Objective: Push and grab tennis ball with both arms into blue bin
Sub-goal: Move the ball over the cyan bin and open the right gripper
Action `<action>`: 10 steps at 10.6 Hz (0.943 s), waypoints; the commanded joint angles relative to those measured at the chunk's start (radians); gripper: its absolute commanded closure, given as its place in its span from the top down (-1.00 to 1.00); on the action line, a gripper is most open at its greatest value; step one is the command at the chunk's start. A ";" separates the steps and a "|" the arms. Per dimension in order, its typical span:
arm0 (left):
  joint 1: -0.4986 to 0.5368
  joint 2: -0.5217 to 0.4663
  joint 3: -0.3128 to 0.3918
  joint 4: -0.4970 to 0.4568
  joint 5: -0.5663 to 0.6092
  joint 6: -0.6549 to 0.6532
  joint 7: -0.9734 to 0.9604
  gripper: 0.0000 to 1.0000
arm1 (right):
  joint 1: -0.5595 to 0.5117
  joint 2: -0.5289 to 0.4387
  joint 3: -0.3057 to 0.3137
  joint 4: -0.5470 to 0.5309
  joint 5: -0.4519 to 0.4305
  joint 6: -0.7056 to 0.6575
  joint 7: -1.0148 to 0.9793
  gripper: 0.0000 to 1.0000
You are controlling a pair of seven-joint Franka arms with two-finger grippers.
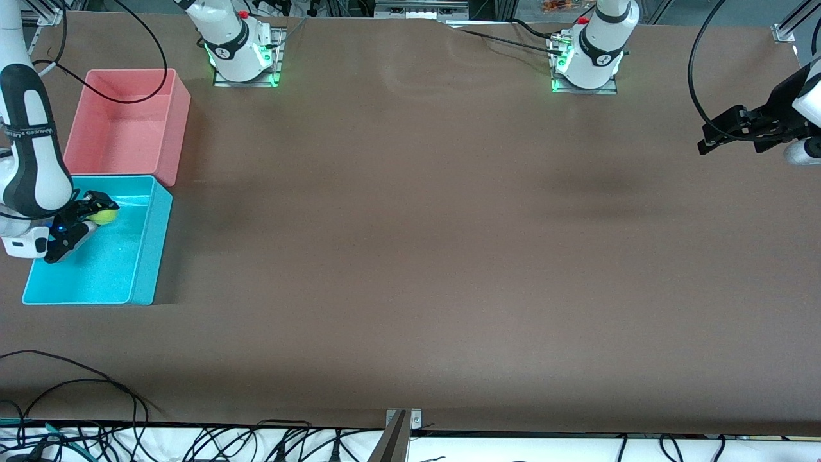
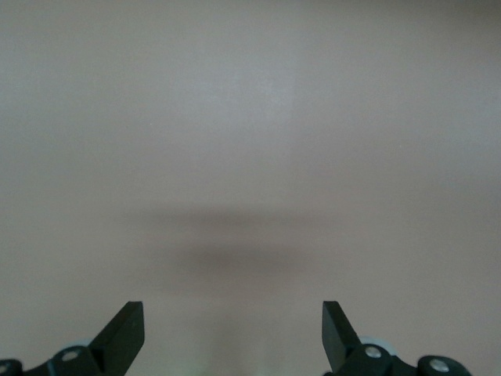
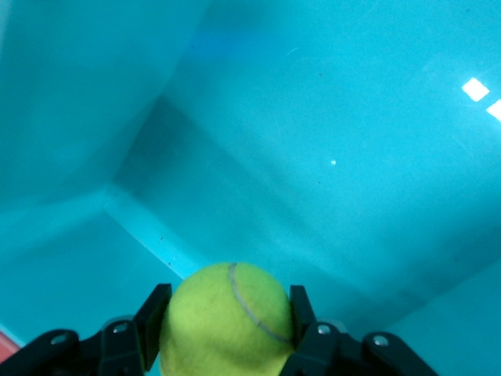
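Tennis ball [image 1: 104, 213], one only, yellow-green with a faint seam line, clamped between the fingers [image 3: 151, 309] of the right gripper [image 1: 96, 206] and suspended over the blue bin [image 1: 142, 256], above the part of its floor nearest the pink bin [image 1: 168, 138]. Bins, two: one cyan-blue, one pink, of the same rectangular shape, set touching or nearly touching at the right arm's end of the brown counter [image 1: 410, 256], the blue one nearer the front camera. Pink bin empty apart from a loop of black cable [image 1: 128, 96] hanging over it; nothing seen resting on the blue bin's floor, part of which is hidden by the gripper. Arms, two: white with dark grey joints, bases [image 1: 244, 64] bolted along the counter's edge farthest from the front camera and lit green at the foot. Right arm [image 1: 29, 147] marked with a band of white lettering too small to read; round maker's marks on both bases likewise illegible. Left gripper [image 1: 737, 131] waiting in the air over bare counter at the left arm's end, fingers [image 2: 125, 333] spread wide and holding nothing. Loose black cables [image 1: 77, 385] lying along the counter's edge nearest the front camera.
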 commanded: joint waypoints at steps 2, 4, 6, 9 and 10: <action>0.003 0.009 0.001 0.017 -0.019 -0.011 0.002 1.00 | -0.048 0.019 0.013 -0.003 -0.008 0.049 -0.039 -1.00; 0.005 0.012 0.001 0.019 -0.019 -0.011 0.002 1.00 | -0.062 0.025 0.013 -0.002 -0.009 0.063 -0.040 -0.97; 0.005 0.012 0.001 0.019 -0.019 -0.011 0.002 1.00 | -0.067 0.032 0.013 -0.002 -0.008 0.067 -0.039 -0.85; 0.006 0.012 0.001 0.017 -0.019 -0.011 0.002 1.00 | -0.068 0.042 0.013 -0.002 -0.003 0.069 -0.023 1.00; 0.006 0.012 0.001 0.019 -0.019 -0.011 0.002 1.00 | -0.068 0.042 0.013 -0.002 -0.002 0.069 -0.023 1.00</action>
